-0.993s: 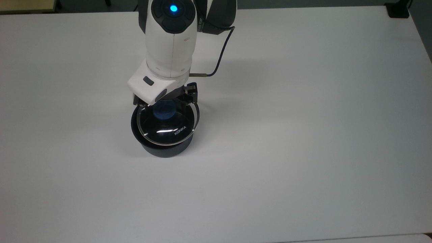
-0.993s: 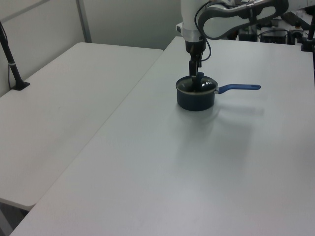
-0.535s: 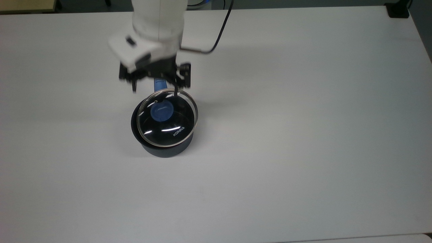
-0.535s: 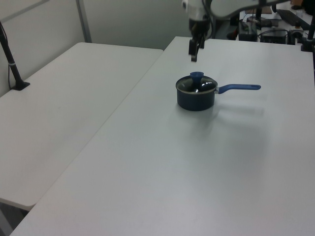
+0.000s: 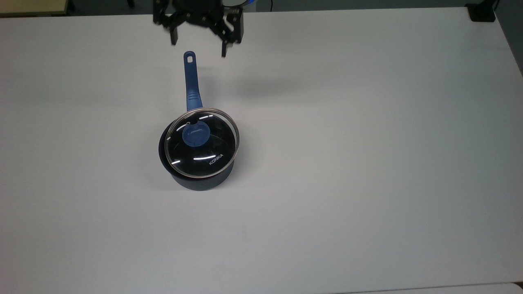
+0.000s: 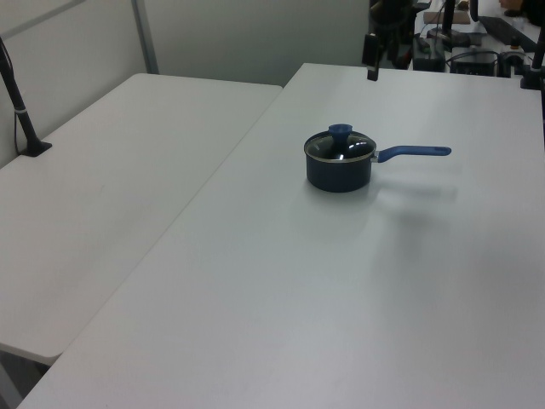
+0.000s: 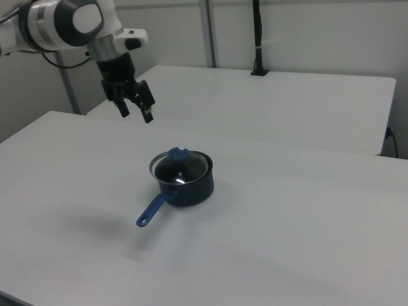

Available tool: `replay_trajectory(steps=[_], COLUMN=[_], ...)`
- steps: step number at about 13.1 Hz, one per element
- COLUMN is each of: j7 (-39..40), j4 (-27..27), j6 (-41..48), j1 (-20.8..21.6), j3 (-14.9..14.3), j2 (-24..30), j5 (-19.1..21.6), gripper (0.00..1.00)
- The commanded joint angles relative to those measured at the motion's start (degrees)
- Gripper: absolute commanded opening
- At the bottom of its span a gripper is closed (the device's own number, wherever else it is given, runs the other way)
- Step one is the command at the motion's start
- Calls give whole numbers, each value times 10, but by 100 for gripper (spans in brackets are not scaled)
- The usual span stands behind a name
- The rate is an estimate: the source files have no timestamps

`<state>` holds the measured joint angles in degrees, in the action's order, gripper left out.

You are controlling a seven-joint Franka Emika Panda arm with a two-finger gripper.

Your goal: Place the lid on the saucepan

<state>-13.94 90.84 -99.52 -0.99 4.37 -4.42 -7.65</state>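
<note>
The dark navy saucepan (image 5: 199, 179) stands on the white table, its long blue handle (image 5: 191, 83) pointing toward the top view's top. The glass lid (image 5: 212, 153) with its blue knob (image 5: 196, 134) rests on the pan's rim. In the left view the saucepan (image 6: 339, 173) carries the lid (image 6: 340, 144); the right view shows the saucepan (image 7: 193, 185) and lid (image 7: 181, 167) too. My gripper (image 5: 199, 47) hangs open and empty in the air beyond the handle's end, well apart from the lid. It also appears as the gripper (image 7: 136, 115) and the gripper (image 6: 372, 68).
A second white table (image 6: 128, 162) adjoins on the left view's left, with a black clamped post (image 6: 20, 106). A black object (image 5: 482, 12) sits at the table's corner at the top view's top right. Bare tabletop (image 5: 367, 163) surrounds the pan.
My gripper has let go of the lid's knob, risen and drawn back toward the top view's top, past the handle's end. The lid stays on the saucepan.
</note>
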Motion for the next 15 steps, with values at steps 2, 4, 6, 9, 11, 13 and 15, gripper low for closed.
replay_trajectory(steps=[2,4,6,9,11,13,15], j7=[-12,8,58,75,71,73,74], j4=[79,87,80,74,74,74,74], j6=[-23,-46,-47,-45,-45,-46,-46], j1=[58,78,74,65,66,66,65], j3=[-60,-84,-84,-81,-80,-80,-80], j2=[68,71,66,56,56,56,56], j5=[32,37,38,40,40,39,39], gripper=[100,100,100,100,100,100,100])
